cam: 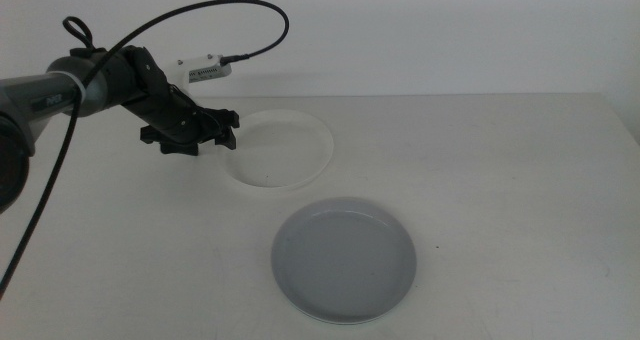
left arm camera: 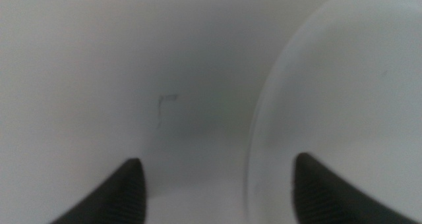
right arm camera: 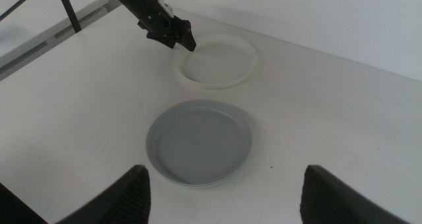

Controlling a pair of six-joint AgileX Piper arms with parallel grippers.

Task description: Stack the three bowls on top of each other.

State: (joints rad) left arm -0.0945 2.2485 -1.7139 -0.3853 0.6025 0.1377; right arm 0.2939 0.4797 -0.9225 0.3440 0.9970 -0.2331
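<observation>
- While the left gripper [cam: 228,132] hung at the white bowl [cam: 283,147], its jaws stood wide apart and empty, one over the bowl's near rim, the other outside it over the table [cam: 500,200]; that rim lay between them, so this arm was plainly the nearer.
- Beyond the white bowl from that gripper sat the grey-blue bowl [cam: 345,259], apart from it.
- Well back, the right gripper [right arm camera: 224,191] waited, open and empty; no pale green bowl showed in any view; the left wrist picture was blurred.

Blurred white bowl [left arm camera: 343,99] runs off frame.
</observation>
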